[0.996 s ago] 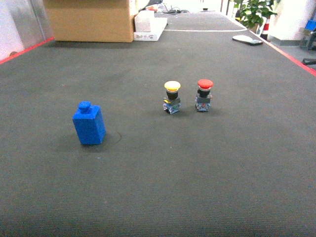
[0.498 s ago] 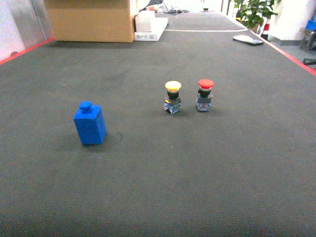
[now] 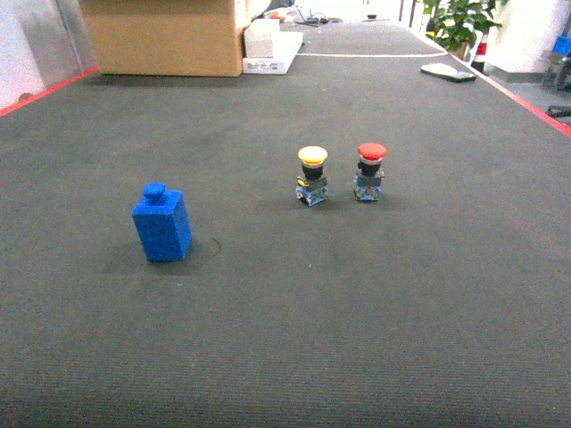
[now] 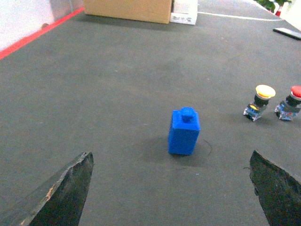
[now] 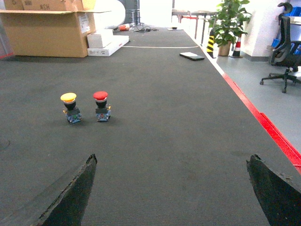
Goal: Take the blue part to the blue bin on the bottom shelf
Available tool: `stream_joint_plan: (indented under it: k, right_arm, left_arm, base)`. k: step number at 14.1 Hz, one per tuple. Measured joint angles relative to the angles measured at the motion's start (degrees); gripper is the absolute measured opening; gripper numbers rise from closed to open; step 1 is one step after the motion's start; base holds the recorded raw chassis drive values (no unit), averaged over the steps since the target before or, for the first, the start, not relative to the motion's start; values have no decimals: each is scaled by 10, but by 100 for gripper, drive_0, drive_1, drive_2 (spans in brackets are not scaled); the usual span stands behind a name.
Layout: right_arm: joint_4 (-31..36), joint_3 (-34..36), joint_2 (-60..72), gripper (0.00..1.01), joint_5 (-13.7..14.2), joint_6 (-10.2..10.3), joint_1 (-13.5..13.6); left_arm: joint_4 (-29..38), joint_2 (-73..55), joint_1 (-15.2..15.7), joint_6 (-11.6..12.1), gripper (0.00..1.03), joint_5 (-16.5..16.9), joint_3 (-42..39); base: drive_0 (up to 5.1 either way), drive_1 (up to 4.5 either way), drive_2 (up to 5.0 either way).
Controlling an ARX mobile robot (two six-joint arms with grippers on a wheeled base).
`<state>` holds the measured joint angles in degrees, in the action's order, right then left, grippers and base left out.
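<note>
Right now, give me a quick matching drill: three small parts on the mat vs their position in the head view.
Things:
1. blue part
2. yellow-capped button
3. red-capped button

Positions:
A. rightmost of the three
B. middle, close beside another button
C. far left, standing alone, nearest the camera

Pairs: 1-C, 2-B, 3-A

Yellow-capped button (image 3: 311, 176) just beside red-capped button (image 3: 369, 172); cardboard box (image 3: 163, 36) beyond.

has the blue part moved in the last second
No. The blue part keeps its spot left of the yellow-capped button; only the camera view shifted slightly.
</note>
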<state>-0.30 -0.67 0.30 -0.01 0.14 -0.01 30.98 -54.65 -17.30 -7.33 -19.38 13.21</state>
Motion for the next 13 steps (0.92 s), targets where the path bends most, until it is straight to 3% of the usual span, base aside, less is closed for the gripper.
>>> stream_joint_plan:
  k: [4,7,13]
  right_arm:
    - [0,0,0,98,0,0,0]
    - [0,0,0,98,0,0,0]
    - [0,0,0,98,0,0,0]
  left_arm:
    - [142,-297,11,4,98,34,121]
    - [155,-434,2,19,98,55,178]
    - [164,-601,32,42,98,70,301]
  base:
    - [0,0,0]
    - [0,0,0]
    - [0,0,0]
